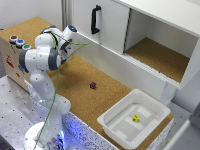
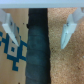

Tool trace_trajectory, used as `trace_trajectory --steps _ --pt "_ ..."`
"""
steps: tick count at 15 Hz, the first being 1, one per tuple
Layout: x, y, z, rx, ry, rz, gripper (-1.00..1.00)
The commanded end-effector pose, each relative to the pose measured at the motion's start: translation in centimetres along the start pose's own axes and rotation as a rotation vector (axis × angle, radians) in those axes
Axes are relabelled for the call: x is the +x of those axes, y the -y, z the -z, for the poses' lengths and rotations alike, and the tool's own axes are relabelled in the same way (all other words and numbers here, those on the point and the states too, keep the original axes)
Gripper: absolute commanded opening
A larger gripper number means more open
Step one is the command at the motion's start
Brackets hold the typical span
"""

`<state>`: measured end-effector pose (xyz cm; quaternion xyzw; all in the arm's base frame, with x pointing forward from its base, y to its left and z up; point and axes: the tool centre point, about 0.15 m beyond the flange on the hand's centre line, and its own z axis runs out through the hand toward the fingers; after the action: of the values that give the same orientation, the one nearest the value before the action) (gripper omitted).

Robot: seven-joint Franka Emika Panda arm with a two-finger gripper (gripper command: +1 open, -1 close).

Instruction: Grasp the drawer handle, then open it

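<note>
The drawer handle is the dark bar beside the blue-printed face at the left of the cork surface. My gripper hangs over the cork near the exterior view's left, right above the handle. In the wrist view the gripper is open and empty, its pale fingers spread wide. Below them lie a dark strip, cork and a cardboard face with blue print. The handle shows in the wrist view as the dark strip between the fingers.
An open cabinet compartment with a cork floor lies right of the white cabinet door. A small dark cube sits on the cork. A shallow white tray holds a yellow cube. A box with coloured buttons stands at the left.
</note>
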<state>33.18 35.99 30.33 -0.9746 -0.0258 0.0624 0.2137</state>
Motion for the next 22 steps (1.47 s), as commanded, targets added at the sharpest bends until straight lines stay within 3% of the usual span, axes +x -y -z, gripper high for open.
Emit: trace_trajectory --steps 1,7,13,22 --pt "0.6 0.3 -1.9 0.053 -0.046 0.027 -1.00" --pt "-0.4 -2.1 -1.4 0.054 -0.055 -0.027 -1.00" --pt "-1.4 -7.5 0.0 0.057 -0.103 -0.121 -1.00" --pt "-0.2 -14.8 0.3 0.021 -0.023 -0.129 -1.00"
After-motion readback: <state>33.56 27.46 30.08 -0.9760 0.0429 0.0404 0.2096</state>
